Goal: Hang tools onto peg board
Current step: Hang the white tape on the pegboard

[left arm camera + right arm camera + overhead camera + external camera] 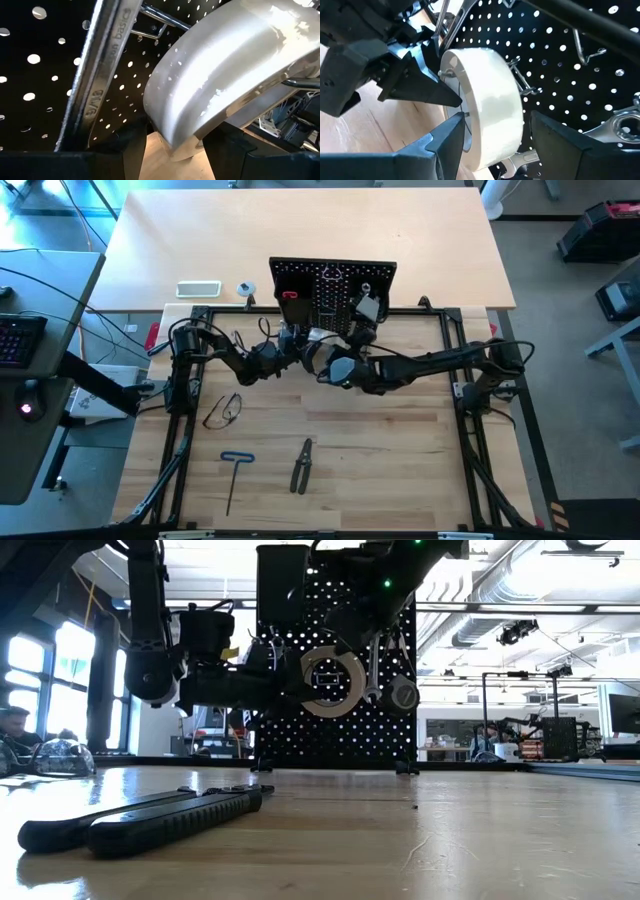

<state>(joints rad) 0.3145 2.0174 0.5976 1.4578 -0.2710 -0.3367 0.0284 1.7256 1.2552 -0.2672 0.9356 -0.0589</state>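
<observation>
Right wrist view: the left hand point(451, 102) grips, and the right hand point(492, 145) is open around, the tape roll point(487, 112) (at the peg board point(580, 75)).

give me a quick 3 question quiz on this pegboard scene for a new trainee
1. True or false: the blue T-handle key already hangs on the peg board.
2. Which item do both grippers flank? A) tape roll B) safety glasses C) pliers
3. Fill in: the pliers lie on the ____.

Key: 1 false, it lies on the table. 2 A, the tape roll, with the left gripper on it and the right gripper open around it. 3 table.
</observation>
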